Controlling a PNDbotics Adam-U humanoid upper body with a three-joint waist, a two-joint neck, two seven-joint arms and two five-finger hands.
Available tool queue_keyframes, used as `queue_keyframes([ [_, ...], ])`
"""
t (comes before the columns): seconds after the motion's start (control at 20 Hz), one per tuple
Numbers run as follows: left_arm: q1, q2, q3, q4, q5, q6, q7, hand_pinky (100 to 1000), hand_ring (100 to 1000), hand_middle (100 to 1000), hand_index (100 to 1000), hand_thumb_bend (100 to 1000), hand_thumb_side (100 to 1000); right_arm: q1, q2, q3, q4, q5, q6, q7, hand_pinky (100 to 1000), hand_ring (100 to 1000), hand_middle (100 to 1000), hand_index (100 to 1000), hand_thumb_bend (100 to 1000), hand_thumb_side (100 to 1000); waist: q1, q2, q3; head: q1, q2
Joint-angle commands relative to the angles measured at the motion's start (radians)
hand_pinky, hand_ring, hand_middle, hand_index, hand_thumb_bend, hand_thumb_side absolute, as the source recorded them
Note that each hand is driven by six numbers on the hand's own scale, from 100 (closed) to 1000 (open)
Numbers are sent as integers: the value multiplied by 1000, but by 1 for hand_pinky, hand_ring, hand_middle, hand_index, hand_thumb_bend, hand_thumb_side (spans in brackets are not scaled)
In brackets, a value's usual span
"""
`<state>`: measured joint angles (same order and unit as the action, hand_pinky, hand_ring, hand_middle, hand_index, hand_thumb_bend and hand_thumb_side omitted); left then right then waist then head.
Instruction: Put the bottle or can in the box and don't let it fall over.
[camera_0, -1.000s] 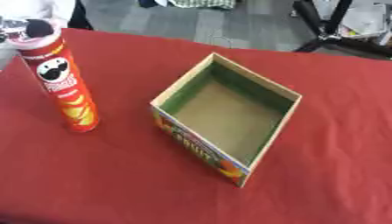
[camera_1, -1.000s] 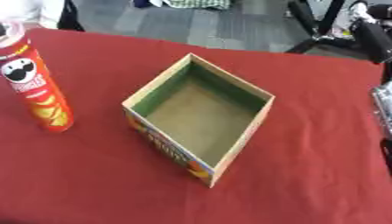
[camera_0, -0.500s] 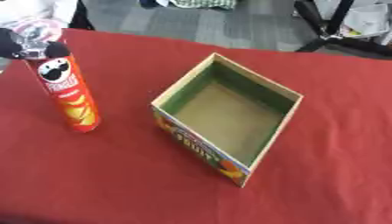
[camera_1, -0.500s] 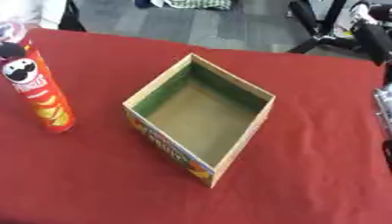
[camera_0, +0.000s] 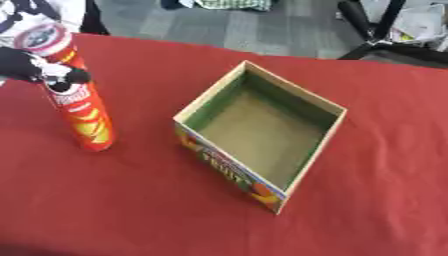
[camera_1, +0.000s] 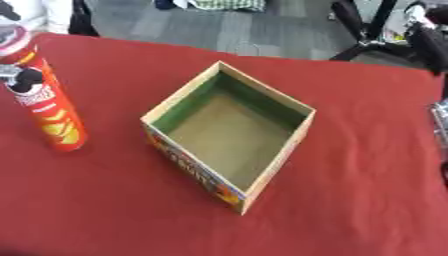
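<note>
Your left hand (camera_0: 35, 70) comes in from the L edge, black fingers spread up behind the can's lid; thumb tip shows on the can's front face, over the label; so the hand is still open around the can, not closed on it.

Can: tall red tube, pale lid on top, yellow print low on the body; it stands on the counter (camera_0: 131, 210) at the L side, leaning a little, top tipped toward the far-L; base touches the red cloth; can't tell if any of the base is lifted.

Box (camera_0: 262, 135): open-topped cardboard, set corner-on to you, near mid-counter; green along the inner walls, plain brown floor inside; printed fruit artwork w/ lettering on the near-L outer wall, orange at the near corner; nothing inside it. Can and box are apart, w/ a strip of bare red cloth between them; can is outside the box, to its L.

Your right hand: only a dark, pale-edged shape at the R edge in the right eye view, beside the counter's R side; can't tell whether that's the hand or how its fingers stand.

Beyond the far edge of the counter: grey floor, black stand legs (camera_0: 385, 35) at upper R, some cloth at top centre; a white-clad shape at the upper-L corner behind the can.
</note>
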<state>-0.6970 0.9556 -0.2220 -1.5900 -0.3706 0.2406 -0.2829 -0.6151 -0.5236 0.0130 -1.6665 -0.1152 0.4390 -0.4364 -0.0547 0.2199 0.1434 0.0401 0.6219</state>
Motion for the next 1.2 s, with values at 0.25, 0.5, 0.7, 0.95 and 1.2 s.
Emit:
queue_keyframes([
  [0.25,-18,6,2,6,5,2,0,815,856,841,802,905,587,-18,-21,-8,-7,-4,0,0,561,733,745,668,100,554,2,-11,-3,5,-11],
  [0.5,-17,0,-6,10,15,2,-11,673,782,825,795,891,485,-19,-20,-9,-8,-5,0,-1,561,733,745,667,100,554,2,-8,-5,7,-13],
  [0.7,-13,0,-10,9,12,1,-21,704,800,829,801,880,449,-19,-21,-10,-8,-5,-1,-2,561,733,745,667,100,554,2,-7,-6,7,-12],
  [0.95,-10,-2,-14,14,-7,1,-29,695,790,819,789,871,401,-20,-21,-9,-8,-6,-1,-3,561,733,744,667,100,554,4,-6,-8,7,-12],
  [1.2,-12,-8,-17,22,-16,9,-26,612,730,784,763,844,274,-20,-21,-10,-9,-7,-1,-6,560,732,744,666,100,554,4,-4,-9,7,-13],
])
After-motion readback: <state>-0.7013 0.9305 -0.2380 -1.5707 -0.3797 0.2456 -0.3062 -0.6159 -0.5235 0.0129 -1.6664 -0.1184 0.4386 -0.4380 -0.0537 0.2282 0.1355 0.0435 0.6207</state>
